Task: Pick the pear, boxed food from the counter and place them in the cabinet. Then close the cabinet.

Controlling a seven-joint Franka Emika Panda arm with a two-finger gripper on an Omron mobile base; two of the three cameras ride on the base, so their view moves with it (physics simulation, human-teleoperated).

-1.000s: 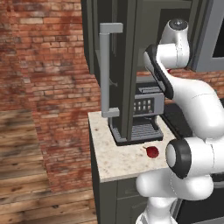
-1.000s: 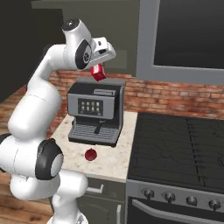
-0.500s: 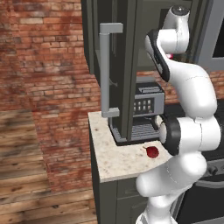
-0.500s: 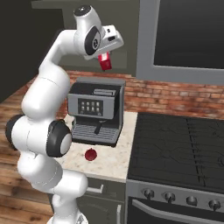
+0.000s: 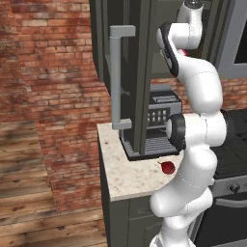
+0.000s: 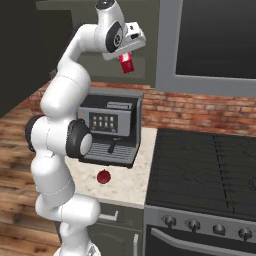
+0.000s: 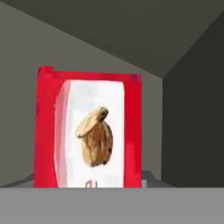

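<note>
The jaws (image 6: 127, 62) are raised high above the bench (image 6: 134, 186), pinching the boxed food (image 6: 127, 63), a bright red box that hangs at about 6 o'clock from the white hand, tilted slightly. In the hand view the boxed food (image 7: 89, 131) stands close in front of the camera, its white label printed with a brown nut, with the dark grey inner walls of the cabinet (image 7: 192, 109) behind it and at 3 o'clock. In the left base view the cabinet door (image 5: 140, 72) stands open, edge-on, its long light grey bar handle (image 5: 117, 77) at 9 o'clock of it. The pear (image 6: 103, 176) lies on the bench just in front of the black coffee machine (image 6: 112, 127), at 6 o'clock from it; from the left base camera the pear (image 5: 167, 167) sits beside the arm's white lower link. The black stovetop (image 6: 205, 170) lies at 3 o'clock of the bench.
</note>
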